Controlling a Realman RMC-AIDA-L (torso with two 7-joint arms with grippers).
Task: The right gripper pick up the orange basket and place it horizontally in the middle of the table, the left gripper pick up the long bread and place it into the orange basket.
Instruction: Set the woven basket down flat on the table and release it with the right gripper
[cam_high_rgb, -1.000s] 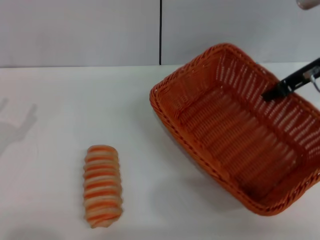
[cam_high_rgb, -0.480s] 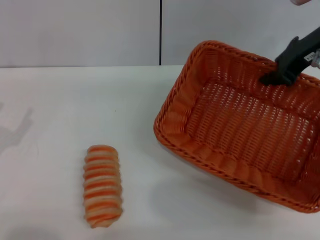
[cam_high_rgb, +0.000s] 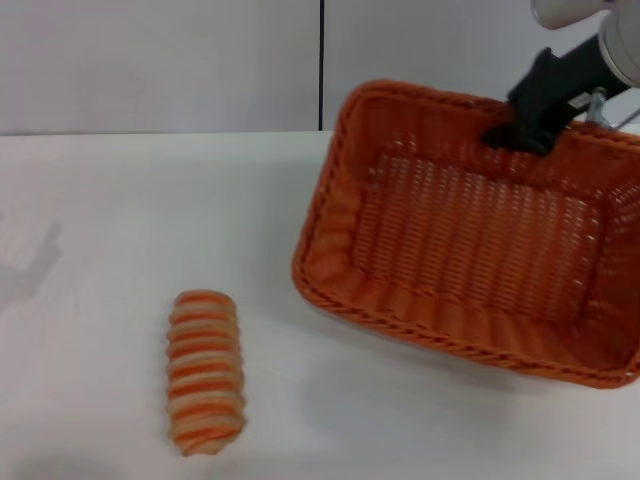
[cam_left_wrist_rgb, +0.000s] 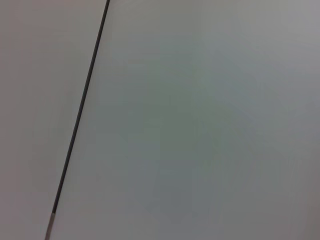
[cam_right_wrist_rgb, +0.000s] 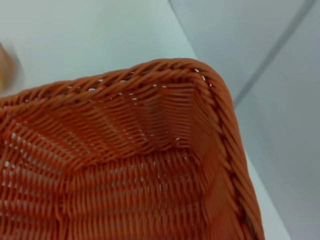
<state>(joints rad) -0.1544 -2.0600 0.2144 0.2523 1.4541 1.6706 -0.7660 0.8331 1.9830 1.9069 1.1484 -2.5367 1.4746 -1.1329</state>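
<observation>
The right end effector is clamped on the orange basket far rim only; the tilted basket could easily be dropped or swung.

Bright even light, soft shadows under basket and bread, slight softness throughout.

Beyond my work surface stands a plain pale grey wall, split by a thin dark vertical seam. My left wrist camera sees that same grey panel and slanted dark line.
</observation>
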